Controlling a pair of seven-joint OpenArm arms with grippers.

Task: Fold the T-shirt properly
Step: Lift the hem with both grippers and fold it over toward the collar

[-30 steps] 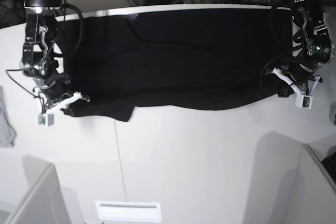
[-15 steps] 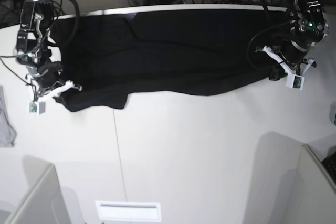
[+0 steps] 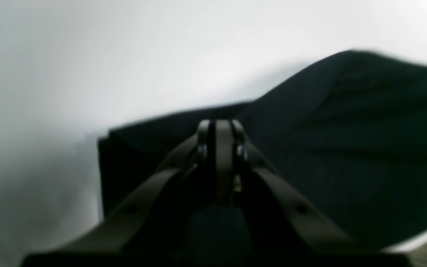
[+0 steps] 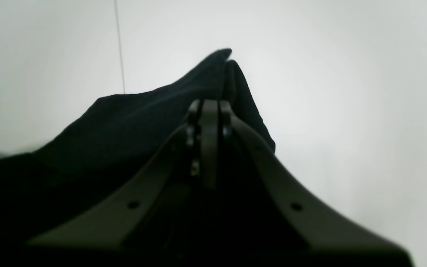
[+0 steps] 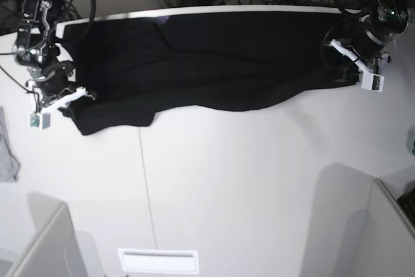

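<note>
Black cloth lay stretched across the far half of the white worktop [image 5: 214, 186]: the T-shirt [image 5: 214, 63], spread wide from one arm to the other, its near edge sagging in a loose wave. We saw only the plain side; no print showed.

Our left hand [image 5: 353, 72] was pinched shut on the shirt's edge at the base view's right end, and the left wrist view showed its fingers [image 3: 219, 133] pressed together with dark fabric running under and beyond them. Our right hand [image 5: 68, 98] was likewise clamped on the opposite end, near the corner by the base view's left; in the right wrist view a peak of fabric [image 4: 224, 70] stood up just past the closed fingers [image 4: 208, 111], bunched and doubled.

We judged the shirt light, soft and entirely limp, with no stiffness to hold a line on its own. Between the two grips it drooped, so it would only lie straight under even tension from both ends. It looked unlikely to slip from a firm pinch, though a thin single layer could creep out.

We thought the best holds were the outer corners or hem ends, taken through both layers and kept level, so that the fold would fall square rather than skewed.
</note>
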